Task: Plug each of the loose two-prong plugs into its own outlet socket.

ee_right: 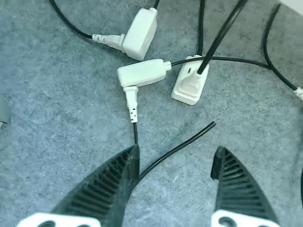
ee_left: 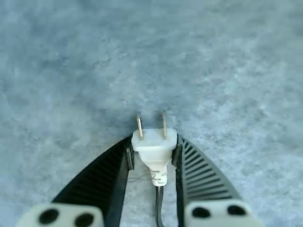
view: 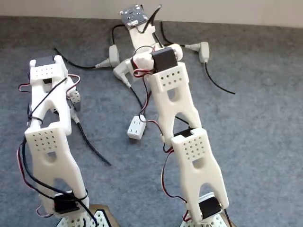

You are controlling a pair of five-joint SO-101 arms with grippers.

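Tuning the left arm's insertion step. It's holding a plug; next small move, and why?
Probably swing the left gripper toward the white outlet block lying on the carpet between the arms. The gripper is shut on the two-prong plug with its prongs pointing ahead, but they face bare carpet, not a socket.

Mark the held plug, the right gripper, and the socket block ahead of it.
two-prong plug (ee_left: 154, 144), left wrist view, white body below the prongs.
right gripper (ee_right: 176, 152), right wrist view, midway between fingertips.
outlet socket (ee_right: 189, 86), right wrist view, white housing.
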